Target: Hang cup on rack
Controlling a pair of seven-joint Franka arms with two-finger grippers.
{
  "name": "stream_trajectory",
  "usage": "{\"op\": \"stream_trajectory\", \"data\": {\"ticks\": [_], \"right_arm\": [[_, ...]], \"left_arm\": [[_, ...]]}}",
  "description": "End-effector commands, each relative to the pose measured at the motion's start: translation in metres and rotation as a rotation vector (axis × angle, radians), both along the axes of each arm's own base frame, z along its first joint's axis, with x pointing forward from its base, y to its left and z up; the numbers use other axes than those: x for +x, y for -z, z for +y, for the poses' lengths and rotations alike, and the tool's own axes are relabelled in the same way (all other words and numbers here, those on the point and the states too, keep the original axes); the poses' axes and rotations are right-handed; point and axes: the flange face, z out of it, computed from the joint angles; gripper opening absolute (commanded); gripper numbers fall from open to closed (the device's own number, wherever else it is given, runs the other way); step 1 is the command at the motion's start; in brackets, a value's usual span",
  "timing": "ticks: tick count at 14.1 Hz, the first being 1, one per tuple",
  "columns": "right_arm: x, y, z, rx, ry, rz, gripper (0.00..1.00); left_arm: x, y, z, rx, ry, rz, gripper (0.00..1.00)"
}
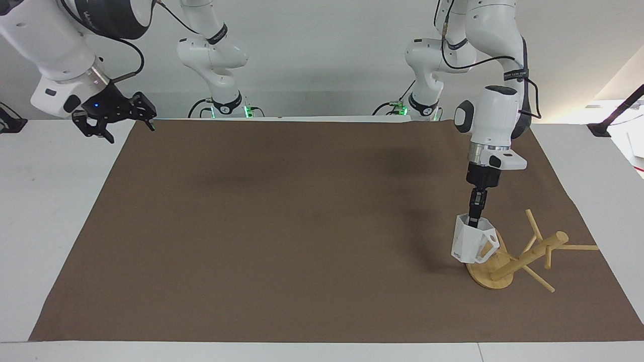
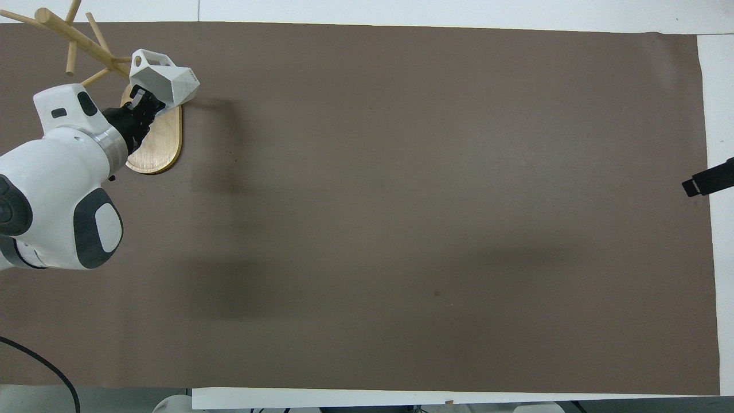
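With the left gripper point(image 1: 473, 219) fingers clamped on the rim of the white faceted plastic cup point(image 1: 469, 245) over the light bamboo rack point(image 1: 508, 259) base, and the waiting right gripper point(image 1: 111, 119) fingers spread, align the handle loop squarely with a peg before release.

Robot lab: two white arms point(image 1: 490, 115), brown mat point(image 1: 302, 226), bare white walls.

A: A white table point(image 1: 45, 211) is seen filling the frame, and most of it is covered by a brown mat point(image 1: 302, 241).

B: At the lower right of the facing view, the rack point(image 1: 508, 261) is seen resting on that mat by its oval base.
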Motion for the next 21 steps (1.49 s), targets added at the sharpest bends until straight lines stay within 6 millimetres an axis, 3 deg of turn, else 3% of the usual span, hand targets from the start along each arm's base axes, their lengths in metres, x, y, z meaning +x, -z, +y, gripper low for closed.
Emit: {"op": "stream_trajectory", "data": {"ticks": [1,2,7,10,13,16,17,18,19,20,21], "right_arm": [[-0.016,-0.002,-0.002,-0.052,0.169,0.023,1.00],[-0.020,0.006,-0.003,-0.054,0.198,0.022,1.00],[-0.016,0.003,-0.003,-0.052,0.235,0.012,1.00],[-0.013,0.014,-0.008,-0.051,0.246,0.046,1.00],[-0.014,0.013,-0.012,-0.050,0.254,0.040,1.00],[-0.015,0.010,-0.010,-0.049,0.251,0.032,1.00],[-0.015,0.010,-0.010,-0.049,0.251,0.032,1.00],[-0.015,0.010,-0.009,-0.049,0.249,0.032,1.00],[-0.014,0.010,-0.008,-0.049,0.246,0.032,1.00],[-0.014,0.010,-0.007,-0.049,0.245,0.030,1.00],[-0.014,0.010,-0.006,-0.049,0.242,0.030,1.00]], "left_arm": [[0.004,0.012,0.028,0.036,-0.011,0.008,0.00],[0.004,0.012,0.029,0.043,-0.003,0.006,0.00],[0.014,0.005,0.028,0.080,0.043,-0.014,0.00],[0.018,-0.001,0.027,0.087,0.053,-0.023,0.00],[0.020,0.003,0.053,0.089,0.009,0.004,0.00],[0.022,0.016,0.058,0.100,0.010,0.029,0.00],[0.023,0.016,0.059,0.103,0.011,0.028,0.13],[0.025,0.014,0.061,0.131,0.040,0.020,0.59],[0.030,0.009,0.063,0.194,0.117,0.006,0.84],[0.030,0.011,0.066,0.241,0.181,0.044,1.00],[0.027,0.016,0.062,0.247,0.204,0.096,1.00]]}}
